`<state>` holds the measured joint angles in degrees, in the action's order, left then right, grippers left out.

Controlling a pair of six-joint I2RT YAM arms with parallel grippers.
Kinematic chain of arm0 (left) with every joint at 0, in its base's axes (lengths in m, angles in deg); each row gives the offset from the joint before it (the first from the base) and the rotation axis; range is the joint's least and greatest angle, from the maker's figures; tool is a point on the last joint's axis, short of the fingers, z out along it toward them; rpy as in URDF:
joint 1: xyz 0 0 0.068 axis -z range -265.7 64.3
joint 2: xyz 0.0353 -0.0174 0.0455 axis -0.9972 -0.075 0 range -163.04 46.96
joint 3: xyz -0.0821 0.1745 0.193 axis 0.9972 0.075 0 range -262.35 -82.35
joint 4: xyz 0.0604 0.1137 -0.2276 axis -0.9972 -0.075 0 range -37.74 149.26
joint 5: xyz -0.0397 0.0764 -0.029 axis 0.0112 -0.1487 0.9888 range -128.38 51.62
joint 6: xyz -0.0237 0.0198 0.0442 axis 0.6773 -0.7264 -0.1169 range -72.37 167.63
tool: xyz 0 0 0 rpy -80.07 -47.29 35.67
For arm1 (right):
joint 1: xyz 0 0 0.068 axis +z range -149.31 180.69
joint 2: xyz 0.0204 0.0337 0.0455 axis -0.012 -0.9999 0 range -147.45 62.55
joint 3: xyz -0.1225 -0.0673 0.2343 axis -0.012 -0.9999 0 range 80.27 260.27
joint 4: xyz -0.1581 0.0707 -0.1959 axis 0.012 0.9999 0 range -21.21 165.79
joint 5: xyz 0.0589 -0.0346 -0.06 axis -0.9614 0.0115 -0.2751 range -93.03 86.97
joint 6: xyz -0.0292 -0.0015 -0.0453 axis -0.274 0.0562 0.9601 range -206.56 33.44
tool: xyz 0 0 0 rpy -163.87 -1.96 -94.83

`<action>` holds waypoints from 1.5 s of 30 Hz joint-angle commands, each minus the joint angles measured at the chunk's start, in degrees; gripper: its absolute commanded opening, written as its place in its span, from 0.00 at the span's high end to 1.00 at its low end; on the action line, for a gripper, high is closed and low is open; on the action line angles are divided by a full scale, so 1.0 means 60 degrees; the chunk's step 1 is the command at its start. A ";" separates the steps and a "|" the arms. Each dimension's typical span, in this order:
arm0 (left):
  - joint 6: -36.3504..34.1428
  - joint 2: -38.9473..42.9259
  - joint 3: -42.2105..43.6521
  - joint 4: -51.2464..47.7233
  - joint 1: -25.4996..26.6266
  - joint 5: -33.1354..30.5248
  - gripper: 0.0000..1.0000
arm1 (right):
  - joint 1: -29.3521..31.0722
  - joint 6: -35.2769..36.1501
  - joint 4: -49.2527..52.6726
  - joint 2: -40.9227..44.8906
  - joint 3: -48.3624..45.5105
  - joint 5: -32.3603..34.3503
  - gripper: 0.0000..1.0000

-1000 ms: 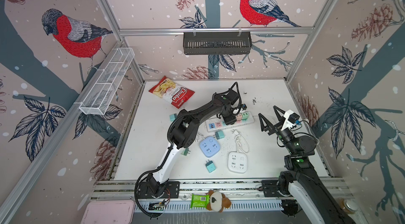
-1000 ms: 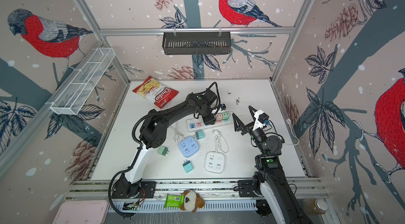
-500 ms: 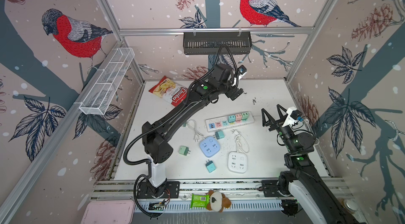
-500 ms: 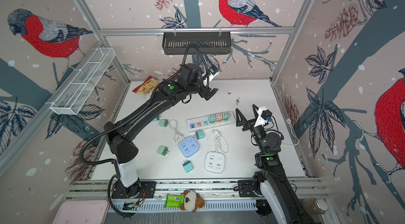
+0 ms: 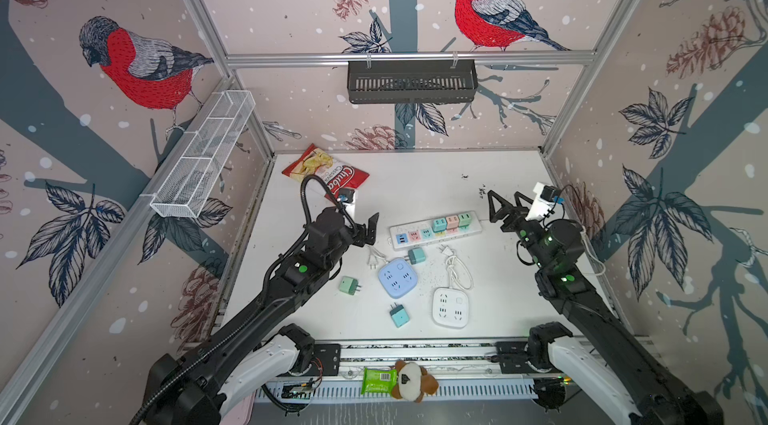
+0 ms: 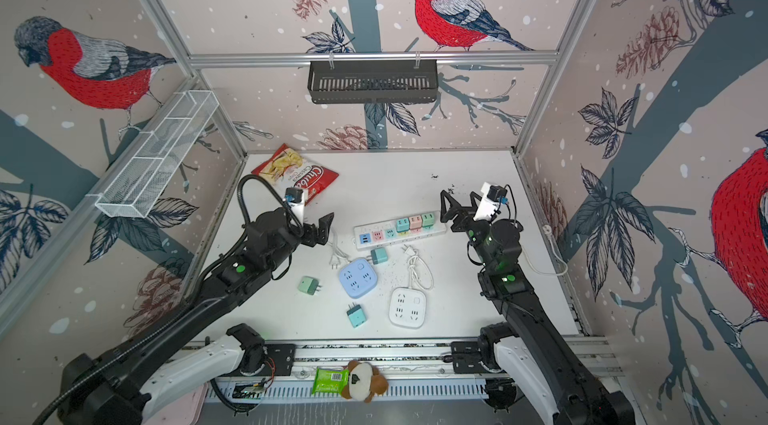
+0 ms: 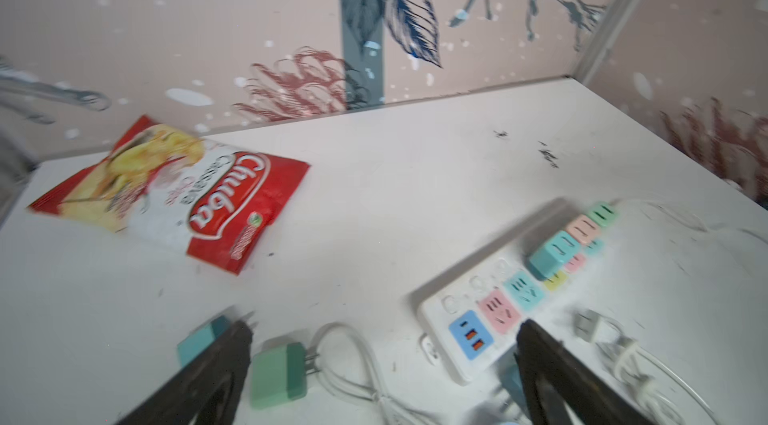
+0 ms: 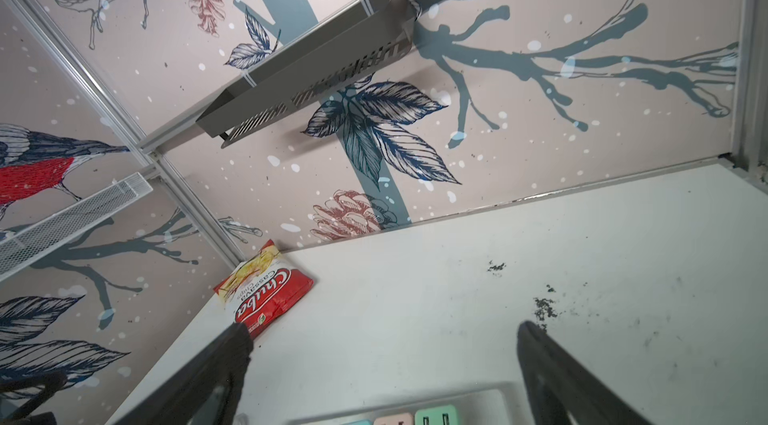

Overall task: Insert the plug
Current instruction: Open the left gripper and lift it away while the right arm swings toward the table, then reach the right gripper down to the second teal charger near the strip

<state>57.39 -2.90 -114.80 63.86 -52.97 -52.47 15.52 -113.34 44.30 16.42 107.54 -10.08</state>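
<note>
- The left hand [image 5: 368, 231] is spread wide and grips nothing. It hangs over the surface [image 5: 415, 181], just beside the USB end of the power strip [image 5: 436, 228] and apart from it.
- In the blurred left wrist view, a green plug [image 7: 277, 373] lies flat below the gap between its fingers [image 7: 216, 364], prongs toward a looped white cable [image 7: 353, 344]. A teal plug [image 7: 201, 339] is partly hidden behind one finger.
- The right hand [image 5: 504, 199] is just as wide and empty. It is raised off the strip's far end and aimed at the back wall.
- The strip is white with coloured sockets and lies slantwise mid-surface. Three seated plugs [image 5: 451, 221], teal, pink and green, stand side by side toward its right end.
- A second teal plug [image 5: 415, 255] lies just beside the blue socket block [image 5: 397, 277].
- A blue-green plug [image 5: 399, 315] lies in front of that block, near the white socket block [image 5: 451, 306].
- The surface is white, scuffed and specked with dark crumbs. A red chips bag [image 5: 326, 173] lies at its far left corner.
- The walls are papered with bullfinches, branches and pine cones.
- A black slotted basket [image 5: 411, 82] hangs on the back rail, and a white wire basket [image 5: 203, 152] on the left wall.
- A plush toy [image 5: 413, 379] and a green packet [image 5: 377, 379] sit on the front rail.
</note>
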 commanded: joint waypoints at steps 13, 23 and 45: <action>0.0507 -0.2808 0.1048 0.3049 -0.0544 -0.3676 0.03 | 0.5300 -0.0211 0.1756 -0.0782 0.1438 0.4818 0.22; 0.0512 -0.1918 0.1719 0.3621 -0.0973 -0.2976 0.03 | 0.6524 0.0081 0.1955 -0.1522 0.1165 0.5655 0.24; 0.0523 -0.1018 0.2392 0.4005 -0.1337 -0.2261 0.03 | 0.7541 -0.0203 0.1651 -0.5349 0.1836 0.4066 0.53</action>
<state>59.71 -9.17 -100.46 85.57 -60.75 -65.76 60.13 -113.78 54.70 -14.18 118.12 16.71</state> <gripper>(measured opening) 0.973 0.467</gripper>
